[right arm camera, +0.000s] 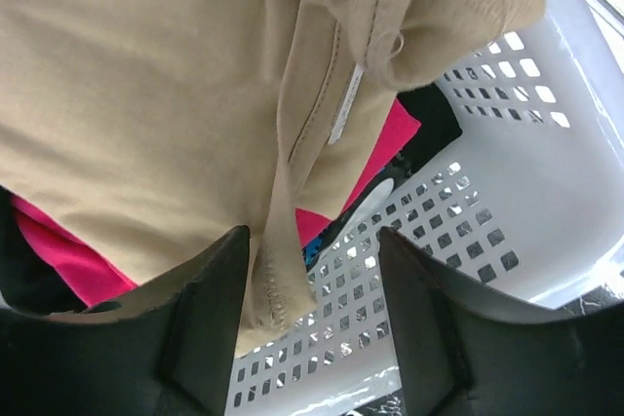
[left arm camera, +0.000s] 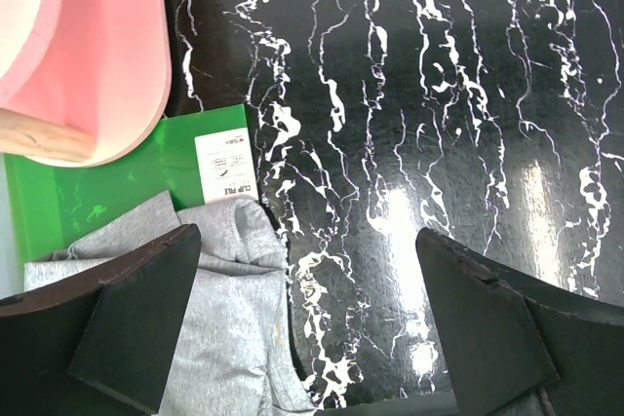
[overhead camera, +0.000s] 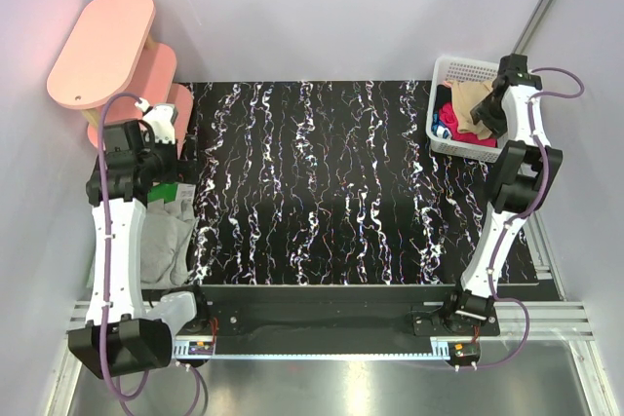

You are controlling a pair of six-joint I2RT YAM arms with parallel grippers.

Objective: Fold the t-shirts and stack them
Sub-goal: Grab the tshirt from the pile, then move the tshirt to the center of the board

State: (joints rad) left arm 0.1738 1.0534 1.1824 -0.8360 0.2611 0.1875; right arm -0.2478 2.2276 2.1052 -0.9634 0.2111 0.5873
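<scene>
The tan t-shirt point(right arm camera: 146, 94) lies heaped on top in the white perforated basket point(right arm camera: 526, 192). A magenta shirt point(right arm camera: 58, 260) shows beneath it, so the tan one is the natural one to draw out first. Its stitched hem hangs down between the fingers of the right claw point(right arm camera: 312, 236), which stand partly apart on either side of that edge and do not visibly pinch it. This looks like the set-up for a grasp at the seam, where the cloth is thickest and least likely to slip. On the other side, a grey t-shirt point(left arm camera: 224, 319) rests crumpled at the left edge of the worktop point(overhead camera: 322, 192), partly over a green clip file point(left arm camera: 117, 172) with a white label. The left claw point(left arm camera: 307, 234) hovers above it with fingers spread wide and holds nothing, probably waiting there because the finished pile belongs on that side. The basket sits at the far right corner, well apart from the grey shirt, leaving the middle for folding. The worktop is glossy black with white marbled veins. Pink oval shelves point(overhead camera: 102, 46) stand at its far left, and pale plain walls point(overhead camera: 322, 7) close it in.
</scene>
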